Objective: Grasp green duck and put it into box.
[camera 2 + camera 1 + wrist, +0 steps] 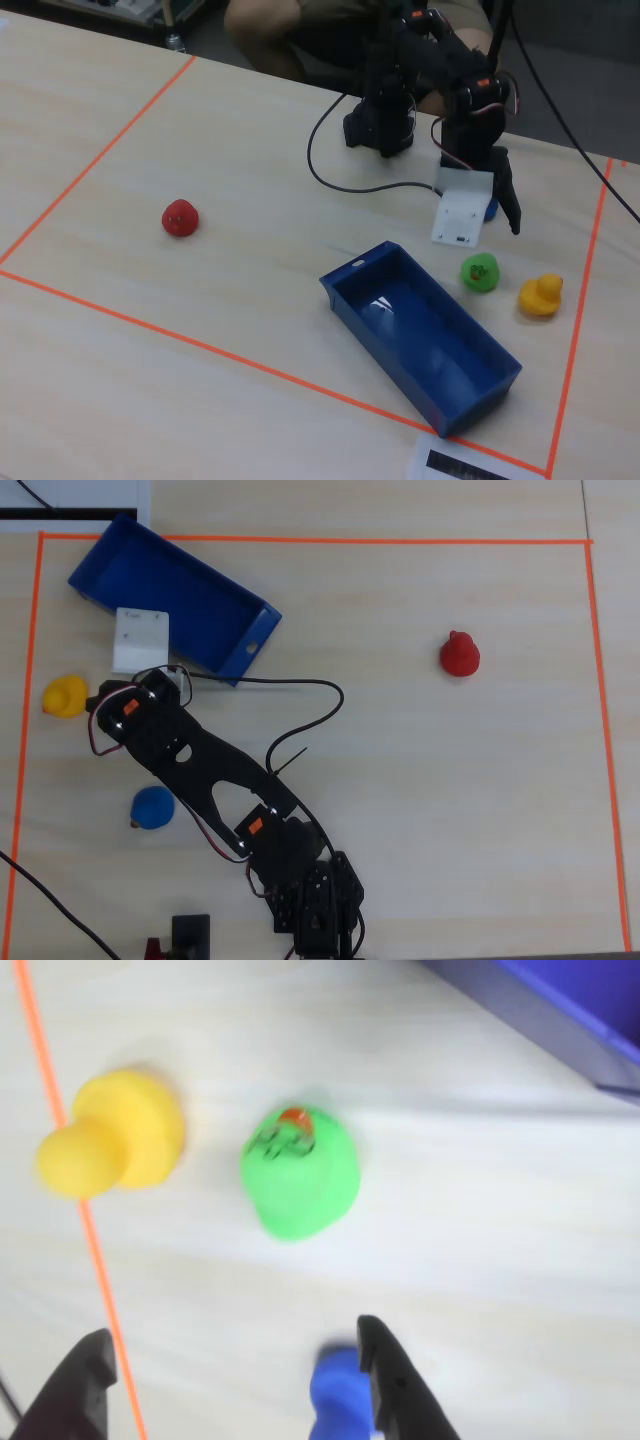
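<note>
1. Pale wood-grain table (250, 200) carries everything, marked off by orange tape (300, 539) in a large rectangle.
2. Nearest in my wrist view, my gripper (240, 1380) is partly open with nothing between its black fingers (395, 1380); it hangs above the tabletop.
3. Just beside my right-hand finger in that view sits the blue duck (338, 1395), at the bottom edge.
4. Further out, the green duck (300, 1172) lies on the table, apart from my fingers, its orange-red beak on the far side; the fixed view shows it (479, 271) near the box's long wall.
5. Left of it in my wrist view is the yellow duck (110, 1145), just inside the tape line.
6. Beyond, the dark blue box (420, 340) stands open and empty.
7. Well apart across the table sits a red duck (460, 654).
</note>
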